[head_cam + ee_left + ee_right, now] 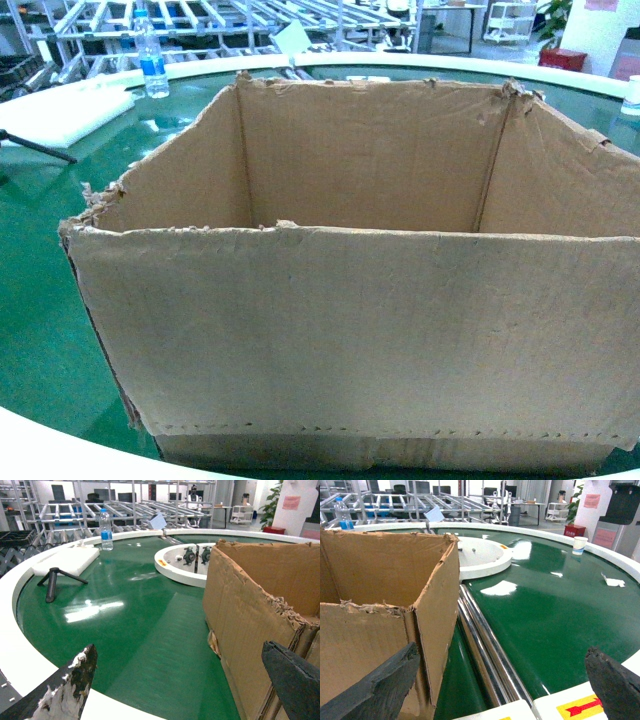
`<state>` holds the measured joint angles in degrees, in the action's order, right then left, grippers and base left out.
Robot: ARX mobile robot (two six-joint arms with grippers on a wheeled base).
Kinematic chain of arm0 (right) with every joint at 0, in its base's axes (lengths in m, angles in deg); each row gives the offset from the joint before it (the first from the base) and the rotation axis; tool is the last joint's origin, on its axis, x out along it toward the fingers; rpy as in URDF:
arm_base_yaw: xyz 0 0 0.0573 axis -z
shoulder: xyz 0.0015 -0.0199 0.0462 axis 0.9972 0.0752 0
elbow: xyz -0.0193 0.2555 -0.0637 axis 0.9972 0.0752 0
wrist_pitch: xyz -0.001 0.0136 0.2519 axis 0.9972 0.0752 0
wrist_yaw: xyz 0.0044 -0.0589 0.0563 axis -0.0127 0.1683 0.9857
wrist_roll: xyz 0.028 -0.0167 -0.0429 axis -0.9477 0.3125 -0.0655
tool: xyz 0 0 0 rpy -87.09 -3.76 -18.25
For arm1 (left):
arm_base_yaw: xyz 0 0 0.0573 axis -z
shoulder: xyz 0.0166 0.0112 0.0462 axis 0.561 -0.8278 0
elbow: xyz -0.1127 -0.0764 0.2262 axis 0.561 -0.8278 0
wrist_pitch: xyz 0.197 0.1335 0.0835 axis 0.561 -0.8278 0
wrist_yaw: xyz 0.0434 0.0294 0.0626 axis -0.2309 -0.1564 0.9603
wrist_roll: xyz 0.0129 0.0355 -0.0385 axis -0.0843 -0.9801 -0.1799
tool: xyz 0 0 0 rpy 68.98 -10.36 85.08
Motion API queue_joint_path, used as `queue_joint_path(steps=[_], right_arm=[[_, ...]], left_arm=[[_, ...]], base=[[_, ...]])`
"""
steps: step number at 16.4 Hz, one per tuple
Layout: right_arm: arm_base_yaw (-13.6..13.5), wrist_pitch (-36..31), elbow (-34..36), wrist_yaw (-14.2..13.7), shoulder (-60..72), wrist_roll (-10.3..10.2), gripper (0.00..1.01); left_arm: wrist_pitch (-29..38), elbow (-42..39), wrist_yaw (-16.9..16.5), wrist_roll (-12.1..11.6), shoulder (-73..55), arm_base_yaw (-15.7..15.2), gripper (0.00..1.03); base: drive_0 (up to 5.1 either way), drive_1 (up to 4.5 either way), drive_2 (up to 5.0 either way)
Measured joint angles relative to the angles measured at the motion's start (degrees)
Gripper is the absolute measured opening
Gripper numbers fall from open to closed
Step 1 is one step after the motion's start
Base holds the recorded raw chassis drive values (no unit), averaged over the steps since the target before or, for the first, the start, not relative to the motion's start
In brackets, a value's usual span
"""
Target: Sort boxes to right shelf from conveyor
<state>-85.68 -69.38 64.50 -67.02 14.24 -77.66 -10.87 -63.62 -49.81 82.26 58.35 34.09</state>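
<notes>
From my head camera the cardboard box fills the frame; its right side runs off the edge, and its floor is hidden. On the left wrist view only two finger tips show, cut off below. The water bottle label is too small to read.

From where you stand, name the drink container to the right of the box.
The white paper cup, far right beyond the box. The other one, the clear bottle with a blue label, stands far left.
</notes>
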Motion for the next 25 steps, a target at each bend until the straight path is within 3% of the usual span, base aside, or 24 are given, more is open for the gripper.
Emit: queue_joint_path(steps=[5,7,8,10,11,13,22,23,24,25], right_arm=[[0.39,-0.26,0.0,0.83,0.2,-0.04,0.98],[7.23,-6.47,-2.43,10.12,10.93,-1.31,0.98],[7.06,-11.3,-4.94,12.28,17.18,-1.31,0.98],[5.31,-19.43,-11.74,13.42,30.69,-0.72,0.98],[3.96,-19.39,-15.74,13.55,36.54,-0.24,0.98],[2.6,-16.55,-24.55,16.06,45.68,0.63,0.98],[2.64,-16.41,-25.03,16.02,45.35,0.63,0.98],[2.67,-15.28,-24.85,16.24,45.46,0.63,0.98],[2.45,-12.11,-25.68,18.86,47.67,-0.31,0.98],[0.48,-8.24,-28.15,21.22,51.56,-0.57,0.98]], left_arm=[[0.57,0.02,1.01,-0.07,-0.39,0.9,0.98],[12.0,2.56,9.77,-0.59,-14.56,13.42,0.98],[17.51,5.53,10.69,-0.59,-22.4,15.26,0.98],[27.06,13.6,12.31,-0.83,-37.7,15.47,0.98],[28.48,17.64,11.65,-0.79,-44.11,15.98,0.98],[23.85,24.85,12.66,-1.27,-53.59,17.46,0.98],[23.71,24.81,13.05,-1.27,-52.87,17.46,0.98],[26.1,24.39,13.84,-1.79,-53.48,18.27,0.98],[29.73,24.26,16.02,-2.93,-56.06,19.89,0.98],[30.75,25.18,16.41,-3.34,-59.95,20.87,0.98]], base=[[0.0,0.0,0.0],[0.0,0.0,0.0],[0.0,0.0,0.0],[0.0,0.0,0.0],[0.0,0.0,0.0],[0.0,0.0,0.0],[0.0,0.0,0.0],[0.0,0.0,0.0],[0.0,0.0,0.0],[0.0,0.0,0.0]])
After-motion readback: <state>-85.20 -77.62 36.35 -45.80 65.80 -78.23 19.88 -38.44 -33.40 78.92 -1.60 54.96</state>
